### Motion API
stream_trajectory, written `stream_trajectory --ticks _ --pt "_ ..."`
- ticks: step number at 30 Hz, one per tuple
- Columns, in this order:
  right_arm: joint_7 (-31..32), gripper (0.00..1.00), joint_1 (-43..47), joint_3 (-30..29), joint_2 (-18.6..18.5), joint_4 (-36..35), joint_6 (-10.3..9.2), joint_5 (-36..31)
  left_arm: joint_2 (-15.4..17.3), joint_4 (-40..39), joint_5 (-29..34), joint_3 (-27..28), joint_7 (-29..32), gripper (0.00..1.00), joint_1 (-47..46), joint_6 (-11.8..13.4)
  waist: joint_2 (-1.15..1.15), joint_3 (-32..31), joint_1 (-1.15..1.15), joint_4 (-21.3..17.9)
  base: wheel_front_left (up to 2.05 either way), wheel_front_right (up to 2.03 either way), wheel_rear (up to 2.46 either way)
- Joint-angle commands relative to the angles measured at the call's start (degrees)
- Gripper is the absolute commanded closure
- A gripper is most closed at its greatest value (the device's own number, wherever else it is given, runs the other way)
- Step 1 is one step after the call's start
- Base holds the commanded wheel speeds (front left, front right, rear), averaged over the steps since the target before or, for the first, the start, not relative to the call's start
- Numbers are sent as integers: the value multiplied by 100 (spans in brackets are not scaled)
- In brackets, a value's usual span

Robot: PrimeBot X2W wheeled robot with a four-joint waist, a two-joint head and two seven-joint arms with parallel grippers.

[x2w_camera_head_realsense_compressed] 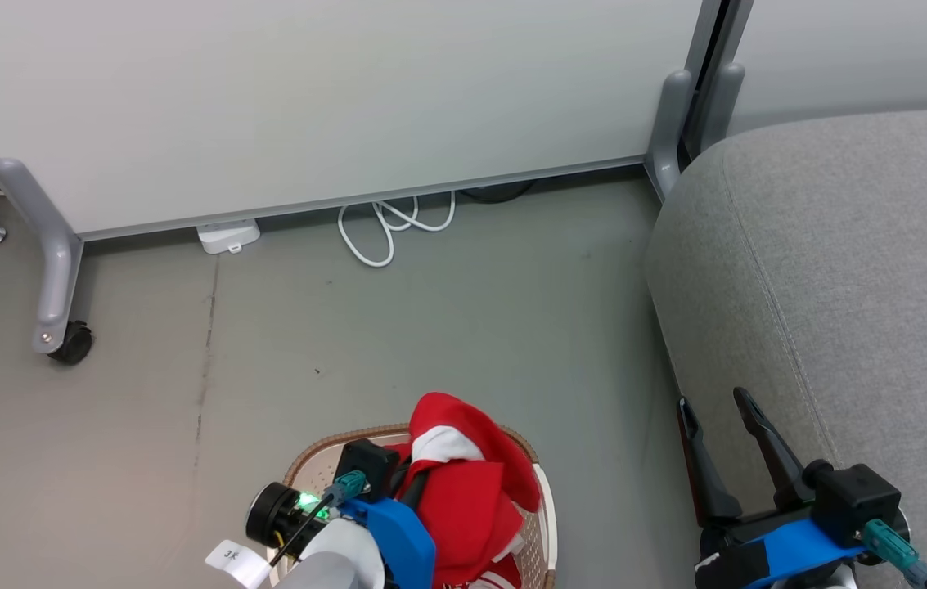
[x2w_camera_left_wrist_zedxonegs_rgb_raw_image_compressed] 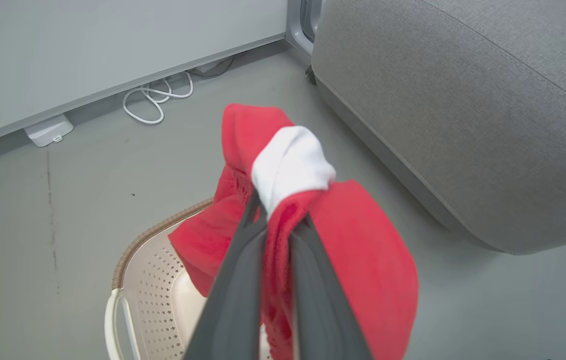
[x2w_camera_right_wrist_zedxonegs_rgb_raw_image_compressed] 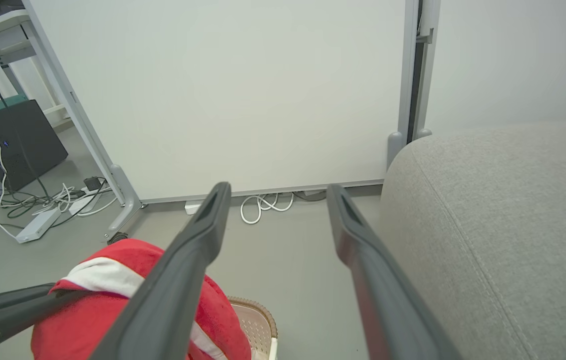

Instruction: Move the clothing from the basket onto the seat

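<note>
At the bottom centre of the head view, nearest the camera: the left hand [x2w_camera_left_wrist_zedxonegs_rgb_raw_image_compressed: 283, 216] is pinched narrow on a bunch of the clothing [x2w_camera_head_realsense_compressed: 463, 491], a red garment with a white panel. The fabric is folded over the fingertips and droops down both sides. The bunch is raised above the basket [x2w_camera_head_realsense_compressed: 324, 446], whose brown rim and perforated cream wall show beneath and to frame left of it. More red cloth with white striping lies lower in the basket at the frame's bottom edge, so judged not yet emptied. At lower right of the same view the right hand [x2w_camera_head_realsense_compressed: 713, 399] is spread wide and holds nothing. It hovers at the near edge of the seat [x2w_camera_head_realsense_compressed: 839, 270], fingers pointing up-frame. Key relation: the seat lies to frame right of the held garment, across a strip of bare grey floor [x2w_camera_head_realsense_compressed: 430, 327]. The seat's rounded edge and stitched seam run from upper frame down to lower right. The right hand is the nearer one to the seat, but the left hand has the load. Judged next need: carry it rightward and high enough to clear the seat's front edge, minding the trailing folds. Farther back, a white cable coil [x2w_camera_head_realsense_compressed: 385, 229] sits at the foot of a pale partition panel [x2w_camera_head_realsense_compressed: 348, 106], with a caster [x2w_camera_head_realsense_compressed: 72, 343] at far left.
</note>
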Motion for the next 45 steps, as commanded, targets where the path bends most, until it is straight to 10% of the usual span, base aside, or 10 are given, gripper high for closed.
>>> stream_trajectory --ticks 1,45 --pt "-32 0 88 -4 -17 15 4 2 1 -87 -53 -80 -23 100 -91 34 0 -73 1 36 0 0 0" --pt "83 0 391 -29 -17 -79 5 30 1 -2072 -1560 -1819 8 100 -1599 787 0 -406 1 384 0 0 0"
